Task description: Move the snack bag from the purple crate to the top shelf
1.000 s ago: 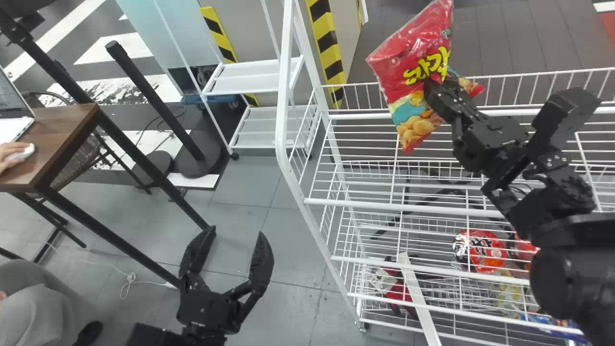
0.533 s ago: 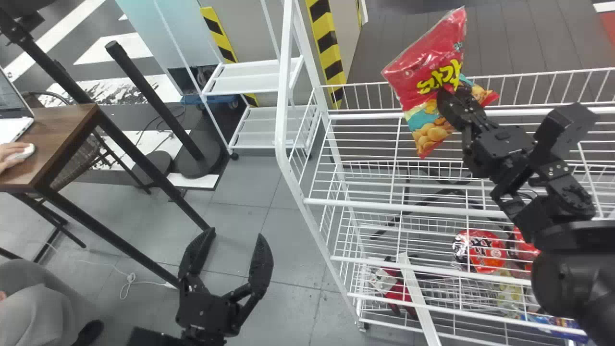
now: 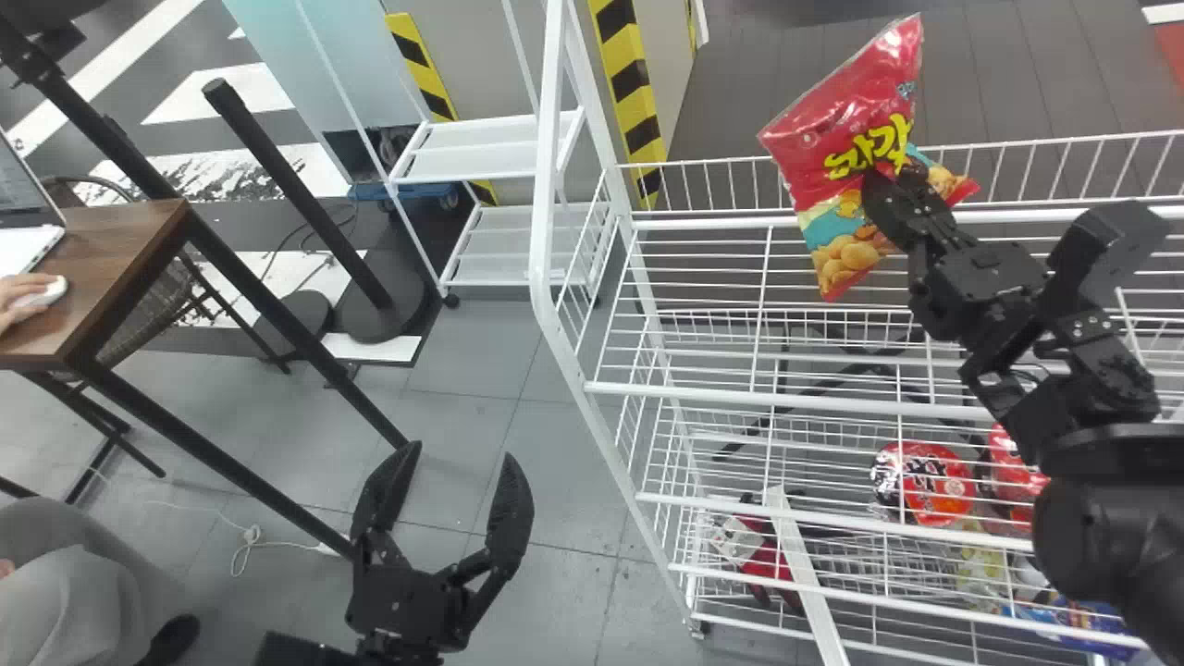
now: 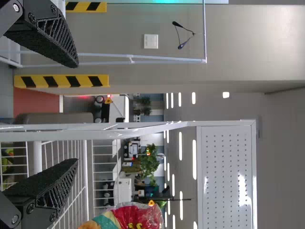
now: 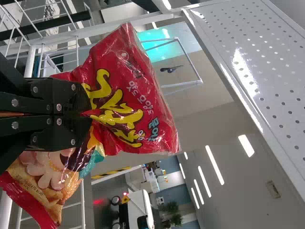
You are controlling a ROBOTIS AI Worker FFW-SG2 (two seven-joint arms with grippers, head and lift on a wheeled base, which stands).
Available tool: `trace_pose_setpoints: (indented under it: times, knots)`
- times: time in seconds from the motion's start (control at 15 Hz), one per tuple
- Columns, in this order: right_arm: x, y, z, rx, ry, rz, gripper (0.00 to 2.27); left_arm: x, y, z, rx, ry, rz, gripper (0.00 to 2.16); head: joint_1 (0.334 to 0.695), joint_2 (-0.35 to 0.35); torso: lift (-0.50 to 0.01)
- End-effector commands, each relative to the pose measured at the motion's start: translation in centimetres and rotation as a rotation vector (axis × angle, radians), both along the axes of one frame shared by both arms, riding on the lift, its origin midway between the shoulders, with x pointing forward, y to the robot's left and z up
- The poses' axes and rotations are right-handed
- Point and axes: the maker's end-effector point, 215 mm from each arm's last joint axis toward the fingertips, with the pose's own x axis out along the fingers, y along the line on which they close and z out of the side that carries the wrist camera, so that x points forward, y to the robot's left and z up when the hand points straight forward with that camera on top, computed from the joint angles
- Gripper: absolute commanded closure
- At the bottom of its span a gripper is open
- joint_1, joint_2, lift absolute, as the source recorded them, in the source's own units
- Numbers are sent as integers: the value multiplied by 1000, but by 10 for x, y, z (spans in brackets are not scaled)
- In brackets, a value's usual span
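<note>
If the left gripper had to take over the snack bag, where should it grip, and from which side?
I'd have the left gripper pinch the snack bag by its red outer edge, coming from the robot's left. That edge sticks out free and looks thin, while the right gripper pinches the middle.
</note>
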Motion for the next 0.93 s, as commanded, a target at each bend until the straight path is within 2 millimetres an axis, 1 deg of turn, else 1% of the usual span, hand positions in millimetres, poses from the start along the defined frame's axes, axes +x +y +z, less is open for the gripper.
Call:
trace_pose_setpoints:
  times: [0.0, 0.07, 0.13, 0.2, 0.27, 0.47, 0.6, 0.73, 0.87]
  knots:
    - [-1, 0, -10, -14, 23, -2, 1733, 0, 0, 0, -1, 1, 1, 117, 695, 350, 0]
    - [-1, 0, -15, -18, 37, -4, 1295, 0, 0, 0, -1, 1, 2, 117, 695, 350, 0]
    - [-1, 1, -17, -20, 47, -3, 583, 0, 0, 0, 0, -2, 2, 117, 695, 350, 0]
    - [-1, 3, -23, -27, 66, 3, 124, -1, -1, 2, 0, -8, 1, 117, 695, 350, 0]
    - [-1, 3, -29, -34, 82, 5, 53, -1, -1, 1, -1, -6, 1, 117, 695, 350, 0]
    - [1, 0, -40, -38, 122, -1, 56, -1, -2, 1, -1, -6, -1, 117, 695, 350, 0]
    - [0, -3, -40, -34, 125, -9, 60, -1, -2, 2, 0, -9, -1, 117, 695, 350, 0]
    - [-5, -6, -47, -25, 142, -15, 60, -1, -1, 3, 3, -12, -1, 117, 695, 350, 0]
    - [-12, 2, -42, -7, 152, 3, 63, -2, -2, 6, 4, -21, -1, 117, 695, 350, 0]
